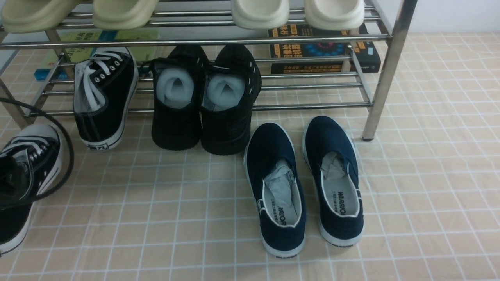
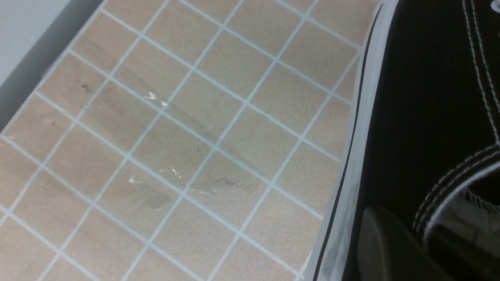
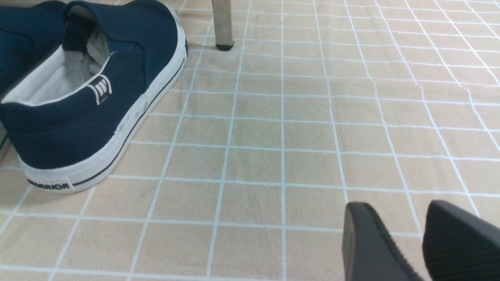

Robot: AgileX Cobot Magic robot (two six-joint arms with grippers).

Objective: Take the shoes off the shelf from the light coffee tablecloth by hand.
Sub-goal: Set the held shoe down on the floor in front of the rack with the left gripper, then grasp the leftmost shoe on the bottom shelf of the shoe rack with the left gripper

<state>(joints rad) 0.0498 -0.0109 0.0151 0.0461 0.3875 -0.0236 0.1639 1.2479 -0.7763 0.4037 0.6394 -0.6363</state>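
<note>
One black canvas sneaker [image 1: 103,97] with white laces stands on the lower tier of the chrome shelf [image 1: 384,74], its heel over the front tube. The other sneaker [image 1: 37,156] is off the shelf at the far left, over the light coffee tablecloth [image 1: 164,218]. My left gripper [image 1: 13,183] is shut on its collar. In the left wrist view, one finger [image 2: 375,242] lies on the outside of this sneaker [image 2: 422,97] and the other is inside it. My right gripper [image 3: 406,218] is open and empty, low over the cloth, and is out of the front view.
Two black mesh shoes [image 1: 203,101] stand on the lower tier beside the sneaker. Two navy slip-ons [image 1: 304,183] lie on the cloth in front of the shelf, one near my right gripper [image 3: 90,93]. Cream slippers [image 1: 297,13] sit on the upper tier. Books [image 1: 324,50] lie behind.
</note>
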